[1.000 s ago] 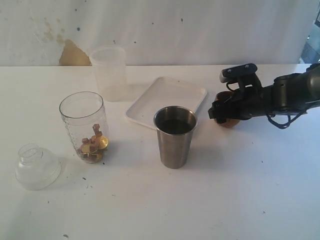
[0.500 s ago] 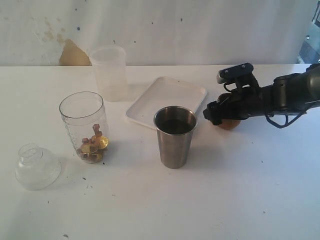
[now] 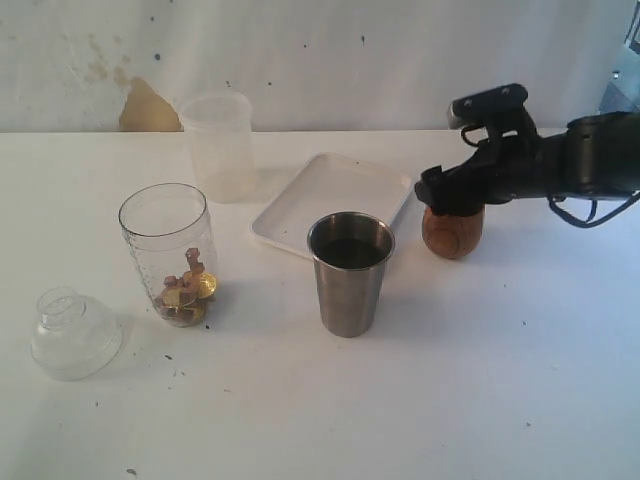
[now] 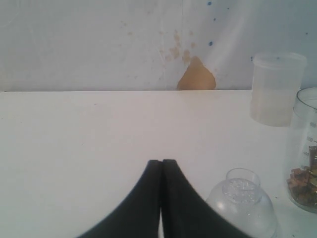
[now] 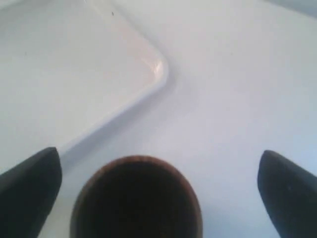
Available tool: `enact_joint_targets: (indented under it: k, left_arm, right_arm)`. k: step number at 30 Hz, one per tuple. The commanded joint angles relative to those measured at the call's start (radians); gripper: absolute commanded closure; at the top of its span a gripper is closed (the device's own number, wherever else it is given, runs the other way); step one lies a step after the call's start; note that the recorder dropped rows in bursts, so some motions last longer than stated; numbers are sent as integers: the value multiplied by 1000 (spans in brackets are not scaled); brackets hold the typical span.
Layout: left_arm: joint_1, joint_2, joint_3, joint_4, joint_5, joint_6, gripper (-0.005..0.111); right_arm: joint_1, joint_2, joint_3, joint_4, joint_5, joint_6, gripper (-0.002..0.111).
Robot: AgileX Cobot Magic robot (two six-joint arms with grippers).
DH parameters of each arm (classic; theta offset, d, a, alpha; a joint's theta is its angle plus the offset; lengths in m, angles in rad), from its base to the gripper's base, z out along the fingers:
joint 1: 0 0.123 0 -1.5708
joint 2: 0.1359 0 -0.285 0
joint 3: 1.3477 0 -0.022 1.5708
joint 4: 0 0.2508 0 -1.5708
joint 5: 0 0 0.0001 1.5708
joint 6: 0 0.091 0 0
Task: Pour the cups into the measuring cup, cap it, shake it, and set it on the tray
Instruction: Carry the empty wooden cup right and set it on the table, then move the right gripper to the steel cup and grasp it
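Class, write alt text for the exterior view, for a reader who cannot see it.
The right arm holds its open jaws over a brown wooden cup beside a white tray on a white table. A steel tumbler stands in front of the tray; further left are a clear measuring cup holding gold-brown pieces, a loose domed cap and a frosted cup.

we see a frosted cup (image 3: 216,150) standing upright at the back of the white tabletop (image 3: 480,390), close to the wall (image 3: 400,60). just beside it, low on the wall, sits a tan stain (image 3: 148,110), with fainter blotches above. small dark specks (image 3: 176,373) dot the tabletop's near side.
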Motion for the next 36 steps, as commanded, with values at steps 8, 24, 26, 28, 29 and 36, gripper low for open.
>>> enact_joint_targets:
  k: [8,24,26,28,29,36]
  left_arm:
    - [-1,-4,6,-1,-12,0,107]
    - [-1,-4,6,-1,-12,0,107]
    - [-1,-4,6,-1,-12,0,107]
    - [-1,-4,6,-1,-12,0,107]
    - [-1,-4,6,-1,-12,0,107]
    - [-1,-4,6,-1,-12,0,107]
  right_arm:
    - [-7,-268,46,-2,-15,128,24]
    - [-7,-744,317,-322,344,424,44]
    - [-7,-746,317,-426,463,522,19]
    - [-7,-746,317,-441,530,533,19]
    - [-7,-748,317,-442,529,552,22]
    - [-7,-752,317,-505,486,613,28]
